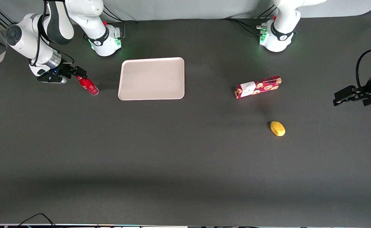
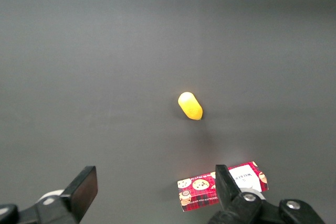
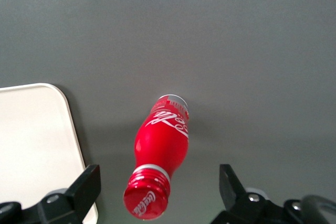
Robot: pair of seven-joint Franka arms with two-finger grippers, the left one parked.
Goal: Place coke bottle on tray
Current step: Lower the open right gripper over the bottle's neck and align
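Observation:
The coke bottle, small and red with a red cap, stands upright on the dark table beside the tray, a little apart from its short edge. The tray is flat, pale beige-pink and bare. My right gripper is open, and its fingers straddle the bottle's cap without touching it. In the right wrist view the bottle shows cap-first between the two black fingers of the gripper. The tray's rounded corner lies beside it.
A long red cookie box lies toward the parked arm's end of the table. A small yellow object lies nearer the front camera than the box. Both show in the left wrist view: the yellow object and the box.

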